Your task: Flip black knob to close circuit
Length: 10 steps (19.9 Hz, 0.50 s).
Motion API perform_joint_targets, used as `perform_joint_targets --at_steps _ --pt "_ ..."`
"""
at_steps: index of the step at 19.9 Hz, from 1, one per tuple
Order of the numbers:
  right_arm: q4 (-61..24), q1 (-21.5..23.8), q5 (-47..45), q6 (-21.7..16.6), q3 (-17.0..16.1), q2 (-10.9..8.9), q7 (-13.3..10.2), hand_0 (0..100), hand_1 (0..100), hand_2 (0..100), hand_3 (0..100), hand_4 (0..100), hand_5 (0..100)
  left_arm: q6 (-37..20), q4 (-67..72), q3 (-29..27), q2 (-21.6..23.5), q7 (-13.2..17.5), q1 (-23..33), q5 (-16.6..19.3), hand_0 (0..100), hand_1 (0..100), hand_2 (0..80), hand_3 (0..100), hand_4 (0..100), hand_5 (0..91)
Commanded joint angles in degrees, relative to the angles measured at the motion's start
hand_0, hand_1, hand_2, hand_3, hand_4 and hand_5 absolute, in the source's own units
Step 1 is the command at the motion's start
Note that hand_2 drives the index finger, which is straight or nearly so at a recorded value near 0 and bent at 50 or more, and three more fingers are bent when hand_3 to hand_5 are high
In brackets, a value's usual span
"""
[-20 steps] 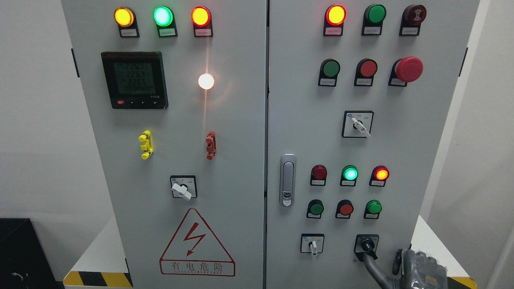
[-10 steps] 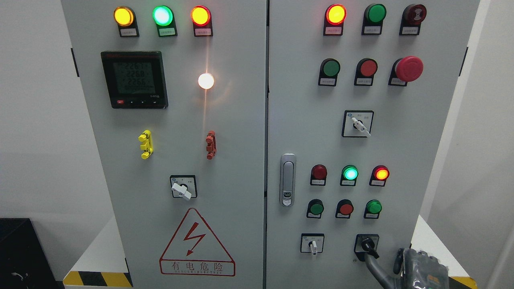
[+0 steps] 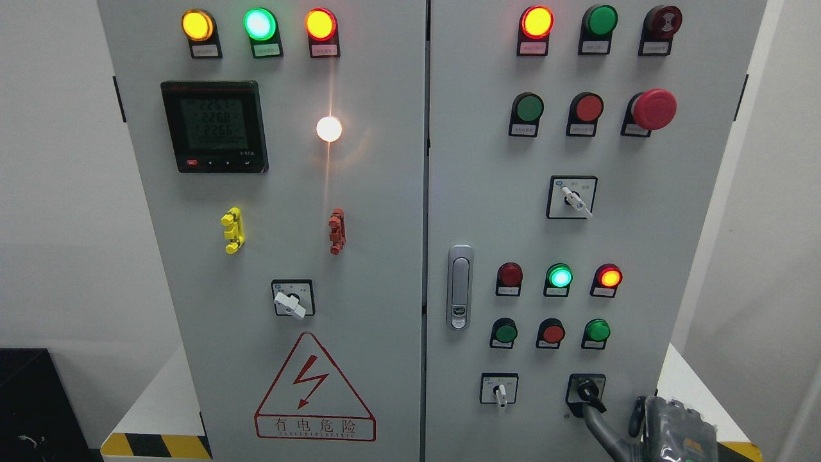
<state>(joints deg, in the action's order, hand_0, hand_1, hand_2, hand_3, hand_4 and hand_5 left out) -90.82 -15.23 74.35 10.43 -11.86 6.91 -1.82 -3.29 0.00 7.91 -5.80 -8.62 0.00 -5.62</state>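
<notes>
In the head view you face a grey metal cabinet [image 3: 385, 256] with two doors. The black knob [image 3: 589, 393] sits at the lower right of the right door, on a square black plate, its short handle pointing down and to the right. Your right hand [image 3: 667, 430] comes in at the bottom right corner; one long grey finger [image 3: 600, 428] reaches up and left so its tip is touching or just under the handle's end, though you cannot tell which. The other fingers are mostly out of frame, so you cannot tell whether they are apart or curled. The hand's back looks glossy, as if under a clear wrap. Left of the knob on the same row is a white switch [image 3: 499, 393], its lever pointing straight down. Above are round domed lamps: a lit green lamp [image 3: 559, 277] and, beside it, a lit red lamp [image 3: 609, 277]. A smooth red mushroom button [image 3: 654, 109] stands out near the top right. The left door carries a black square meter [image 3: 213, 126] and a red-bordered warning triangle [image 3: 314, 388].
</notes>
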Motion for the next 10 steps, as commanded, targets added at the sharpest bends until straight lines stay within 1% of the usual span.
perform_joint_targets --at_steps 1,6,10 --pt "-0.76 0.37 -1.48 -0.15 0.26 -0.05 -0.29 0 0 82 100 94 100 0.04 -1.67 0.0 0.0 0.0 1.32 0.0 12 56 0.0 0 0 0.0" --pt "-1.03 0.64 -1.84 -0.23 1.14 -0.23 -0.29 0 0 82 100 94 100 0.04 -1.67 0.0 0.0 0.0 1.23 0.0 12 56 0.0 0 0 0.0" --pt "-1.03 1.16 -1.84 -0.23 3.07 -0.32 -0.2 0 0 82 100 94 100 0.04 -1.67 0.0 0.0 0.0 1.23 0.0 12 56 0.0 0 0 0.0"
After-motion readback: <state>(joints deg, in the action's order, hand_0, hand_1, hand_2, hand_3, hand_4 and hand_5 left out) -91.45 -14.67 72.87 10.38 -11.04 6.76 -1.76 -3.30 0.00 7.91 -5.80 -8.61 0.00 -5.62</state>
